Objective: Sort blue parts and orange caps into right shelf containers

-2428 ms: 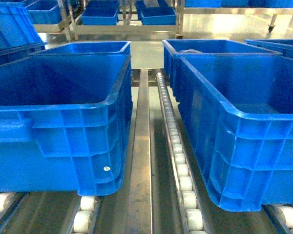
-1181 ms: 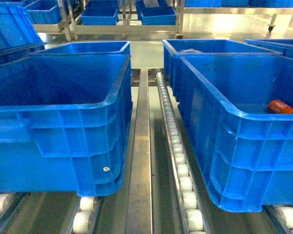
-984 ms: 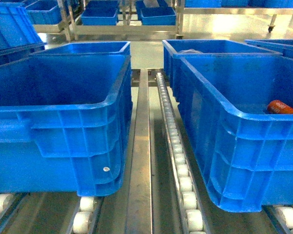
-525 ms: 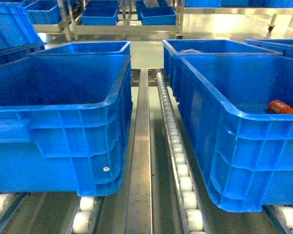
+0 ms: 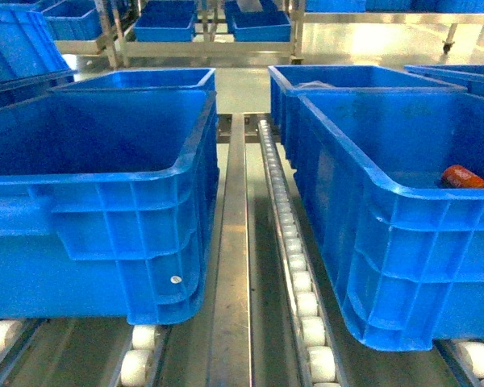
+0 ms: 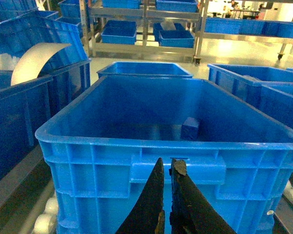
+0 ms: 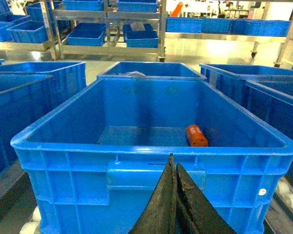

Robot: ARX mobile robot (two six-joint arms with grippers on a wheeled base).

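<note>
Two of the right shelf containers stand side by side on the shelf [image 5: 230,266]: a left bin [image 5: 105,181] and a right bin [image 5: 387,189]. One of the orange caps [image 5: 466,176] lies on its side on the floor of the right bin, and it also shows in the right wrist view [image 7: 196,135]. One of the blue parts [image 6: 190,128] sits on the floor of the left bin [image 6: 161,146]. My left gripper [image 6: 168,165] hangs just outside that bin's near wall, shut and holding nothing. My right gripper [image 7: 173,161] is shut and empty before the right bin's near wall [image 7: 136,148]. Neither gripper shows in the head view.
A row of white rollers [image 5: 294,258] runs between the two bins. More blue bins stand behind [image 5: 137,78] [image 5: 347,76] and at the far right [image 5: 460,76]. Steel racks with bins [image 5: 169,28] stand across the aisle. A curved white sheet [image 6: 34,61] rises from a bin at left.
The right bin was empty 2.4 s ago; an orange cap has since landed on its floor near the right side and now lies almost still. The bins have not moved.
</note>
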